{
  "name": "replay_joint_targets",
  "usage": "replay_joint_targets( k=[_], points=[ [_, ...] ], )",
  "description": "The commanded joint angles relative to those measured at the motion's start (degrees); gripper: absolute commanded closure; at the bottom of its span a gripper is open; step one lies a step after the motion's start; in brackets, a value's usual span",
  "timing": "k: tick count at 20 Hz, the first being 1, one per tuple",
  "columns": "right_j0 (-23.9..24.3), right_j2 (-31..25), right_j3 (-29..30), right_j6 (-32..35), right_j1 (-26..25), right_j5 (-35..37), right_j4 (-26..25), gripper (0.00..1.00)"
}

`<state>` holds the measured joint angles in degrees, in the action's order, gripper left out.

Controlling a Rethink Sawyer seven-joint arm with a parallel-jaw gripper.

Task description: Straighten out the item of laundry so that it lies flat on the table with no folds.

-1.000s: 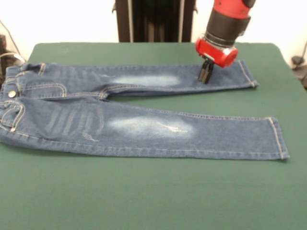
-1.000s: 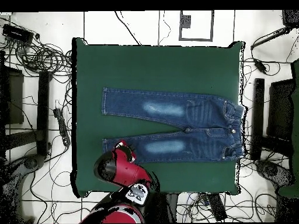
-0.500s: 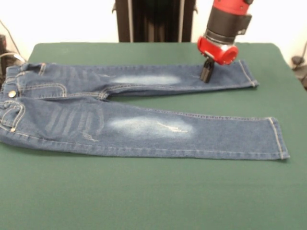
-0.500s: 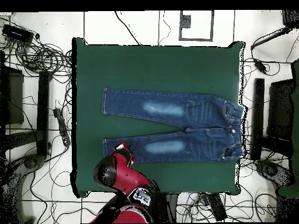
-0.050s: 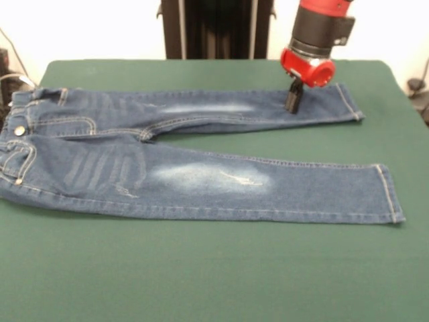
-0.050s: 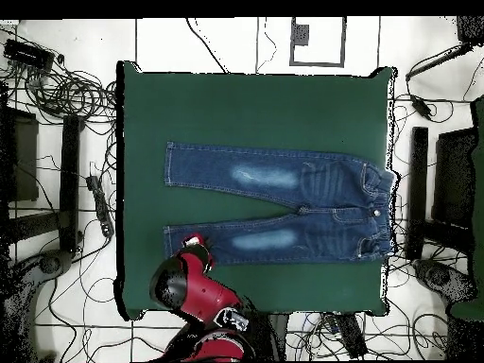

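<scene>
Jeans [image 5: 194, 157] are lying spread across the green table [image 5: 214, 268], both legs stretched out, waistband and metal button sitting at one end and the two hems at the other. The gripper [image 5: 293, 100] is pressing down on the farther leg, close to its hem, and the dark fingers are looking drawn together with denim right at their tips; whether cloth is actually pinched between them, I cannot tell. Just beside the fingers, toward the waistband, a faded whitish patch is running along that leg. The other leg is lying well apart from the fingers, flat, with its own pale patch and tan stitching showing.

From overhead, the red arm [image 6: 194, 288] is covering the gripper, reaching in over the table edge [image 6: 123, 189] onto the leg nearest the base, with the jeans [image 6: 284, 203] reaching the edge of the cloth top at the waistband. The green surface is showing bare and smooth on every side of the denim but the waistband end. Around the table, black cables [image 6: 66, 95] are trailing across a pale tiled floor [image 6: 217, 43], and dark stands [image 6: 43, 180] are flanking both short ends.
</scene>
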<state>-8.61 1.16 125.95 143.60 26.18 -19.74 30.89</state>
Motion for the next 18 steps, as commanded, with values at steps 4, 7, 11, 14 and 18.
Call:
replay_joint_targets(
  k=[4,7,11,14,18],
  points=[
    [-2.53,-20.33,5.68,24.50,-5.00,5.30,3.24,1.00],
    [-2.50,-20.97,6.00,25.91,-4.83,4.98,3.64,1.00],
    [-3.21,-19.31,5.51,23.44,-4.40,6.58,3.66,1.00],
    [-1.15,-19.21,5.44,21.46,-5.06,7.06,1.44,1.00],
    [-1.58,-16.88,5.13,18.65,-5.28,6.70,0.60,1.00]
  ],
)
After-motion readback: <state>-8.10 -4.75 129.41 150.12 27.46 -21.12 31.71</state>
